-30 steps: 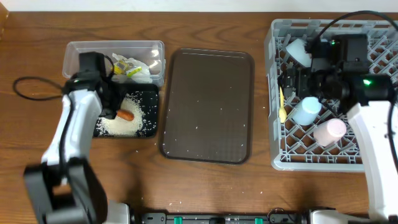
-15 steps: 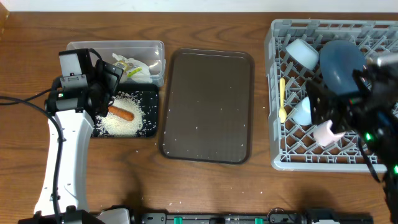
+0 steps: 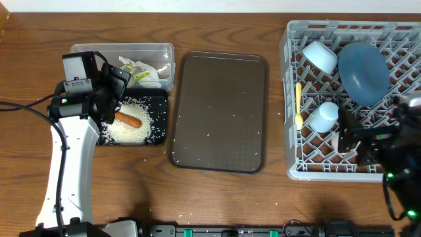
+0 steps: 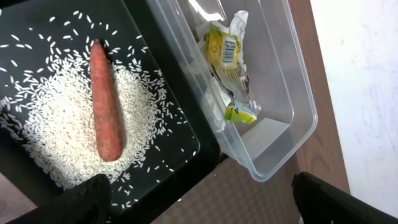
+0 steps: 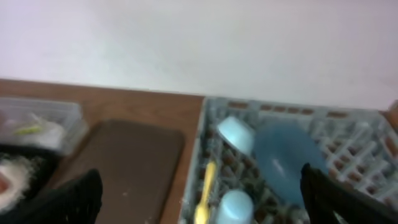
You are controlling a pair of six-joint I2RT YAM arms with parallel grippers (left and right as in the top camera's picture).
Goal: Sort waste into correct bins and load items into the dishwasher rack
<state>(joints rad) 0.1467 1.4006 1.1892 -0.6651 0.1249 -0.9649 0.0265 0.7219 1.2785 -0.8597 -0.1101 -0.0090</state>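
Carrot [image 4: 106, 102] lies on a rice [image 4: 53, 134] heap in the black tray [image 4: 140, 28], beside the clear tub [image 4: 292, 93] holding a yellow wrapper [image 4: 227, 56]. The left wrist view shows this sharply, the overhead view only small. Left gripper [image 4: 202, 199] fingers are spread wide and empty. Right gripper [image 5: 199, 199] is spread too, its view blurred. Overhead, the plate [image 3: 362, 71], bowl [image 3: 320, 56], light blue cup [image 3: 324, 117] and spoon [image 3: 298, 105] sit in the rack [image 3: 287, 99]. The pink cup is probably hidden behind the right arm.

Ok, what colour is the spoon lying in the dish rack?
The spoon is yellow; it shows best in the overhead view.
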